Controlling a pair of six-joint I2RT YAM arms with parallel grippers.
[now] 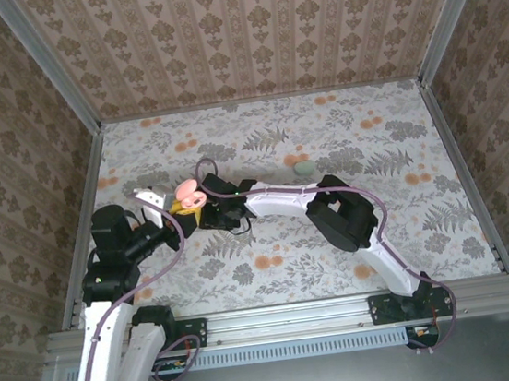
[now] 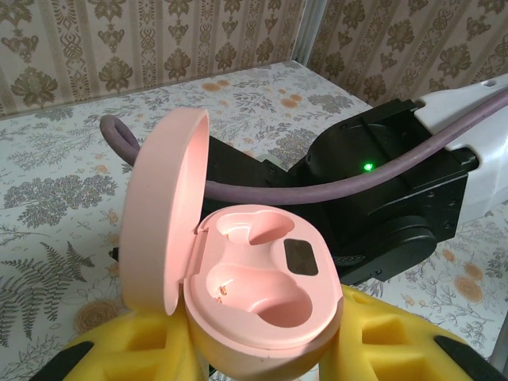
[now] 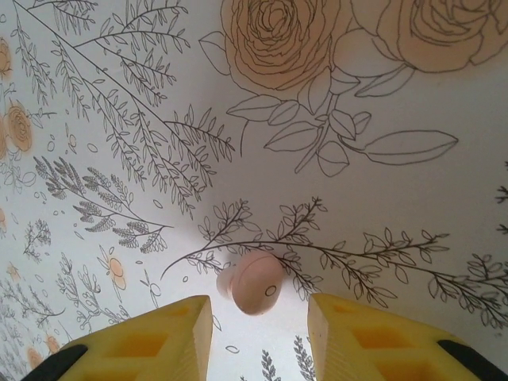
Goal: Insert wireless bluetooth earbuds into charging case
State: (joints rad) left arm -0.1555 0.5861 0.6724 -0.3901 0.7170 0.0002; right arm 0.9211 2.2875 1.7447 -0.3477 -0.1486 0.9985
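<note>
The pink charging case [image 2: 262, 278] stands with its lid swung up to the left, and both of its wells are empty. My left gripper [image 2: 266, 337] is shut on the case's body, a yellow finger [image 2: 135, 349] on each side. From above, the case [image 1: 190, 196] is held at the table's left middle. One pinkish earbud [image 3: 252, 282] lies on the flowered table, just ahead of my right gripper [image 3: 260, 321]. That gripper is open, its yellow fingers [image 3: 159, 337] standing either side of the earbud without touching it. From above, the right gripper [image 1: 221, 217] sits close beside the case.
A pale green oval case [image 1: 304, 168] lies shut on the table behind the right arm. The right arm's black wrist [image 2: 389, 198] and purple cable [image 2: 262, 193] pass just behind the pink case. Patterned walls with metal posts [image 1: 48, 58] enclose the table.
</note>
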